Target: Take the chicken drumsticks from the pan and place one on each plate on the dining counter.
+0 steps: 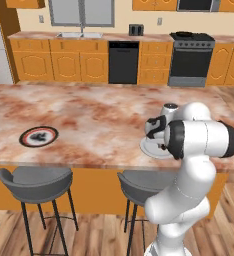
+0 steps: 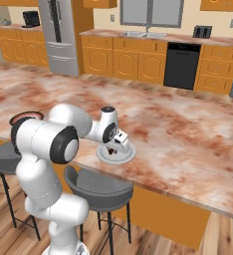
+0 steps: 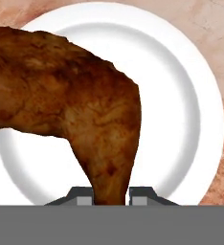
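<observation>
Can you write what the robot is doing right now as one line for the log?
pincer: shut on chicken drumstick | position: over white plate on dining counter | other plate: no drumstick visible | next: likely lower and release

readable text: none anywhere, honestly
plate with the dark rim (image 1: 38, 136): has a dark blotchy pattern in the middle, but it's no letters or numbers
white plate (image 3: 190, 95): plain, no print or brand
drumstick (image 3: 85, 115): just brown skin, no tag
dishwasher (image 1: 124, 62): flat black front, no badge I can make out
stove (image 1: 191, 59): the knob strip is too small and blurry to read
tabletop (image 1: 99, 115): marble swirls only, no signs
</observation>
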Motion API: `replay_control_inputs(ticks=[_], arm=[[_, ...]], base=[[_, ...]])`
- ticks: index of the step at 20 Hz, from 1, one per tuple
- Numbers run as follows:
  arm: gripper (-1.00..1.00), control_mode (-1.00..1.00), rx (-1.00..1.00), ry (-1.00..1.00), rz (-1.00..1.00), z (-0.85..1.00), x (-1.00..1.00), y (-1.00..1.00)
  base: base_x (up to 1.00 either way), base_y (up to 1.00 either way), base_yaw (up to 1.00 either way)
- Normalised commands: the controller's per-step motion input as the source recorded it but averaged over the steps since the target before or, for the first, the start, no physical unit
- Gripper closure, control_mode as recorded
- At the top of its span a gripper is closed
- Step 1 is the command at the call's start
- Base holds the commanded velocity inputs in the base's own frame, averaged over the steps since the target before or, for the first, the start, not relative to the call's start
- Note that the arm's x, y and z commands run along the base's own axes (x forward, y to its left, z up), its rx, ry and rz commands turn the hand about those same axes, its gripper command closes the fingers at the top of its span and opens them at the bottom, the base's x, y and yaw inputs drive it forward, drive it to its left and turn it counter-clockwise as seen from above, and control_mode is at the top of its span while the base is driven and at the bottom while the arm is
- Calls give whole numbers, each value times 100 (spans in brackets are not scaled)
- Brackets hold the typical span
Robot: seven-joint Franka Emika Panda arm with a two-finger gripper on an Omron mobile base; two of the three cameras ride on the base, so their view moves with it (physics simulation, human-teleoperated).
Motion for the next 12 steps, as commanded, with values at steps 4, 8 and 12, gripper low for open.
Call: replay_control_inputs(ticks=[4,8,12], arm=[[100,-100,0,0,0,-18,16,0],[100,-100,1,0,0,-13,16,0],[-100,-100,0,0,0,-13,13,0]], base=[[0,0,0],[0,0,0],[0,0,0]])
